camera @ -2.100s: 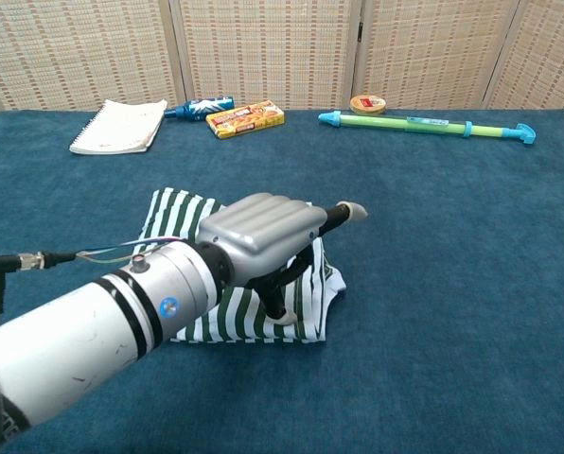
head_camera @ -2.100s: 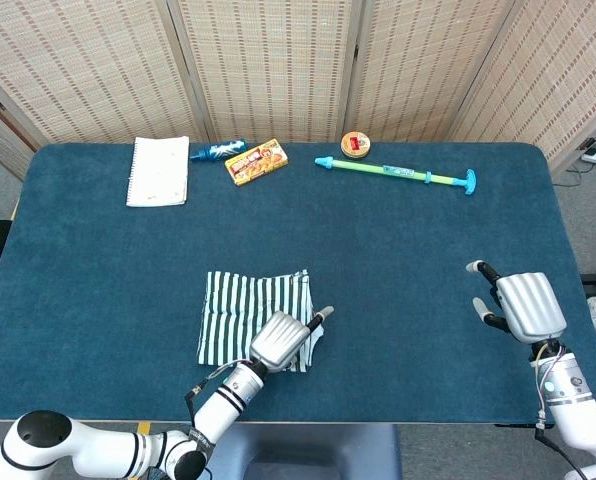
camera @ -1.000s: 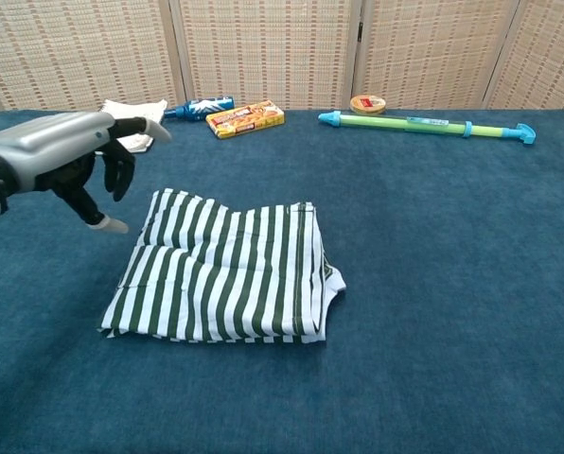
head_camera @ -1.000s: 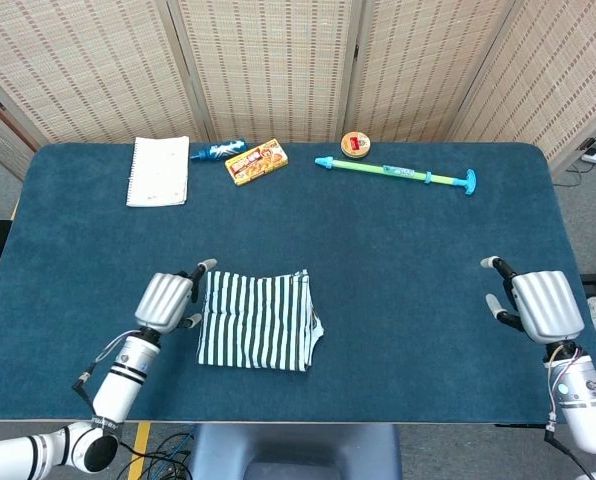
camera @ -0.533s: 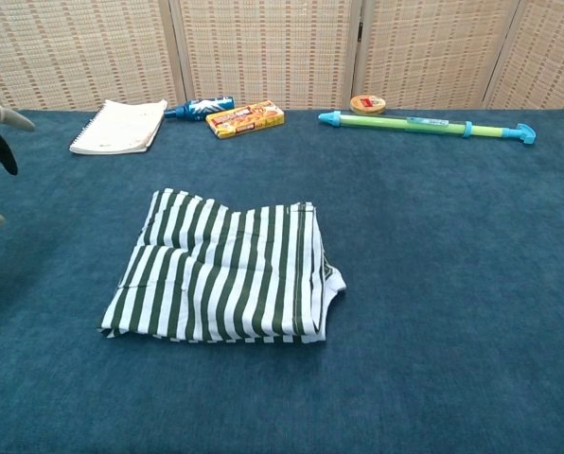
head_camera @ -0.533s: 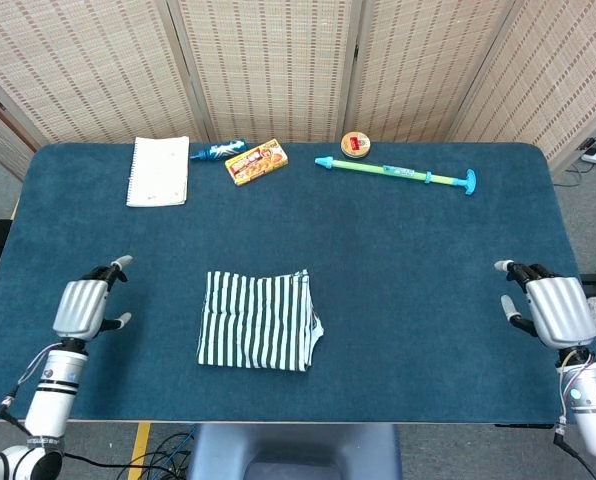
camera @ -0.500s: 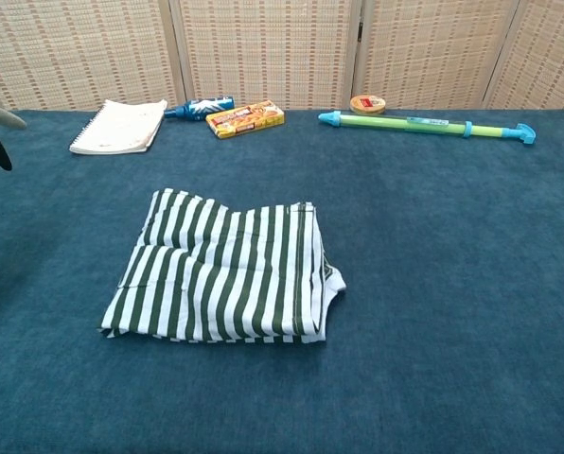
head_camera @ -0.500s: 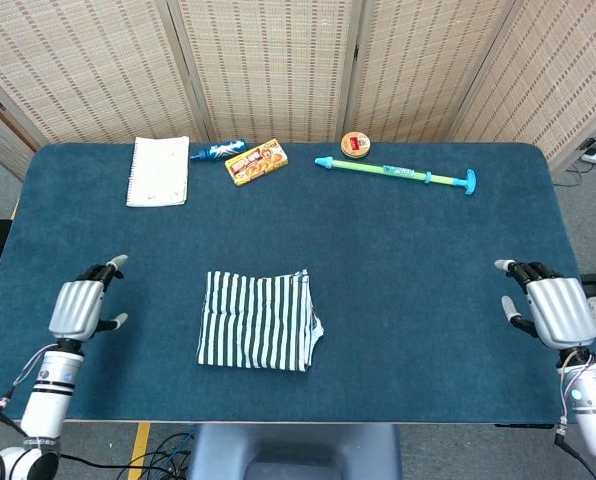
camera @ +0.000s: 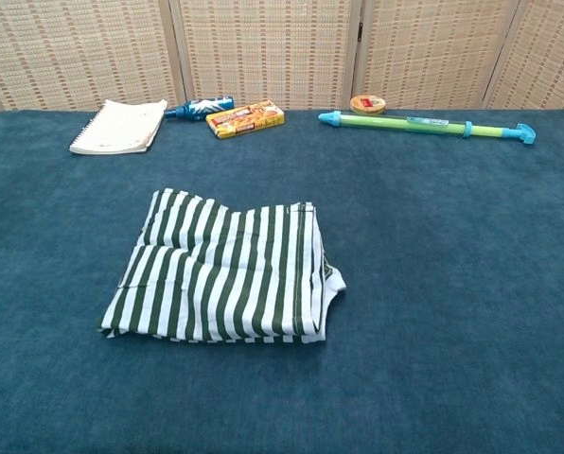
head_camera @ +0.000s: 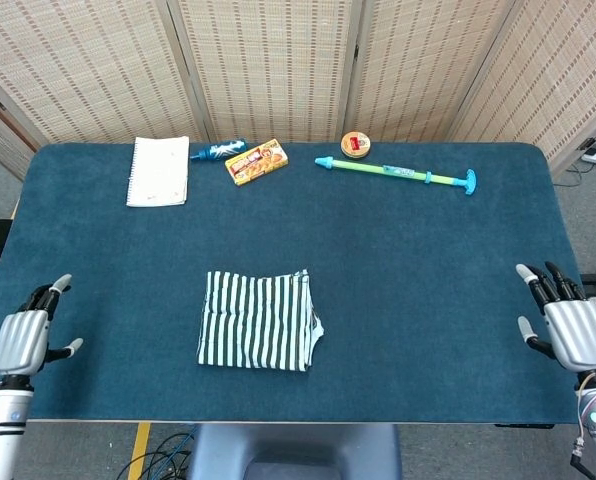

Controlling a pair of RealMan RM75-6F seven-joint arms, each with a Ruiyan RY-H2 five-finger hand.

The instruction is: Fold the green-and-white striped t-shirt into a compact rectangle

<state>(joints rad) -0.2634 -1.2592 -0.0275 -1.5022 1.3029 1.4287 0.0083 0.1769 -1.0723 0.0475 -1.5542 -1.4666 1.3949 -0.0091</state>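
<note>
The striped t-shirt (head_camera: 259, 320) lies folded into a rough rectangle on the blue counter (head_camera: 408, 300), near its front edge and left of centre, well apart from both hands. A bit of cloth pokes out at its right front corner. The left hand (head_camera: 22, 338) hangs at the counter's left edge, fingers (head_camera: 54, 286) spread, holding nothing; the right hand (head_camera: 572, 328) likewise at the right edge.

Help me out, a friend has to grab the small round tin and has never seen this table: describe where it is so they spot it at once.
Look along the far edge of the blue table, by the wicker screens. The tin sits just behind the blue tip of the long green water squirter. It is the only round thing there, tan with a red label, unlike the flat yellow box further left.
</note>
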